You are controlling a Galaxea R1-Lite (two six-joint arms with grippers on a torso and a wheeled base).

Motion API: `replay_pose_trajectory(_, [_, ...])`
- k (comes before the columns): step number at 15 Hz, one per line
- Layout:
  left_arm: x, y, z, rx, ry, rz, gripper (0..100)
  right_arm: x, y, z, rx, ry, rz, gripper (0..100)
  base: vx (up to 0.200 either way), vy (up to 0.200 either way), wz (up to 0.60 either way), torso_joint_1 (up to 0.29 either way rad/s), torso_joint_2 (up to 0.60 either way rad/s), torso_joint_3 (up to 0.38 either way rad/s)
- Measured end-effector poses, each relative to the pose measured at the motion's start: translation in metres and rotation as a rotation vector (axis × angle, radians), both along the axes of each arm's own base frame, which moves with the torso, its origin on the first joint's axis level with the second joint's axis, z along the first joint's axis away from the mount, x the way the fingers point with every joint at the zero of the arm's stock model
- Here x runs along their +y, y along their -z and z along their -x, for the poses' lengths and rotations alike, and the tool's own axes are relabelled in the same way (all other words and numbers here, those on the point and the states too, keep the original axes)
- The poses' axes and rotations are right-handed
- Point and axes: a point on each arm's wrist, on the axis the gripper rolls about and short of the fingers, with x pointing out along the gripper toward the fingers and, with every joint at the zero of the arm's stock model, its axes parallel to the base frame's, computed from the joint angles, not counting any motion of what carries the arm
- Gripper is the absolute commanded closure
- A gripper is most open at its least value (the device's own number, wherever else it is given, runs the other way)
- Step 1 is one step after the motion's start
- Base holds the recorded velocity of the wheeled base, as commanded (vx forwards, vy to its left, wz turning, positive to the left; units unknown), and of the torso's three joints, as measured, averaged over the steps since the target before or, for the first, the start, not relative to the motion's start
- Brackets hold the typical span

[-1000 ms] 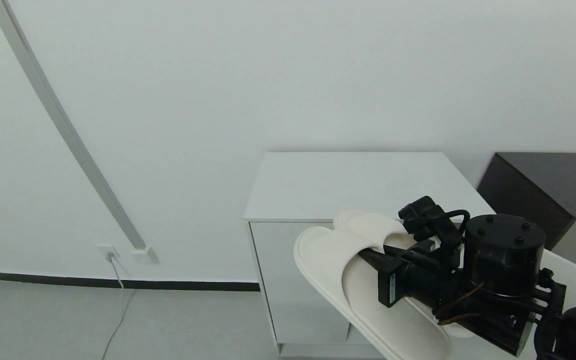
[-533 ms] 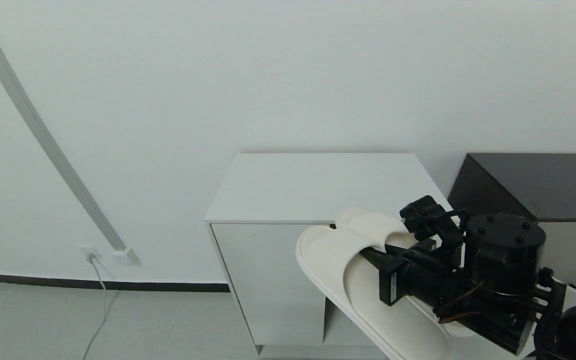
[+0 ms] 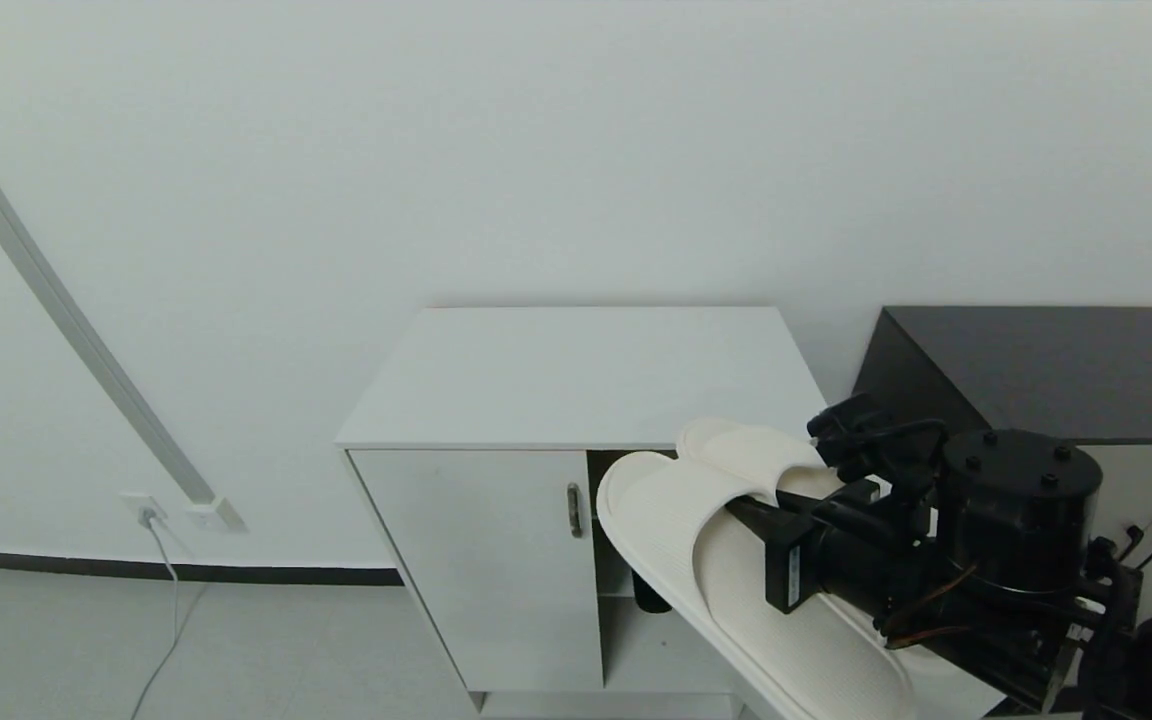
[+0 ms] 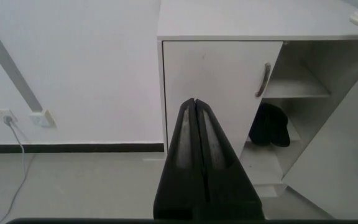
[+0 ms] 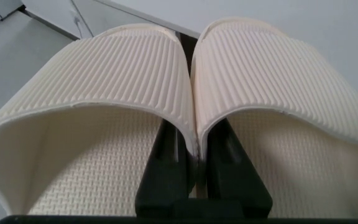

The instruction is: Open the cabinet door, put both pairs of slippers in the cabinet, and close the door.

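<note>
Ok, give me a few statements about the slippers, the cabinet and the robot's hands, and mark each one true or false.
1. The right hand holds a pair of cream slippers. True.
2. A dark thing sits inside the cabinet. True.
3. Both cabinet doors are shut. False: only the left door is shut; the right side stands open.
4. The left hand grips a slipper. False: the left hand is shut on nothing.

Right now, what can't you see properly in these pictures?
Cabinet inside: head view, mostly hidden by the slippers and right arm.
Dark thing on the lower shelf: left wrist view, too dim to tell what it is.
Open door: left wrist view, cut off by the edge.
</note>
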Motion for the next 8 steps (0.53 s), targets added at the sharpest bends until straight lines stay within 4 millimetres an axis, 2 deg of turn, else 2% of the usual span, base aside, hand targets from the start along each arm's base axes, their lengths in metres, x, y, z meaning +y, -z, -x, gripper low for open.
replay_pose_trajectory(8, [0.0, 0.0, 0.0, 0.0, 0.0, 0.0, 100, -0.0074, 0.0048, 0.0086, -0.002, -0.009, 0.045, 100, 0.0, 0.0, 0.0, 0.0, 0.0, 0.0])
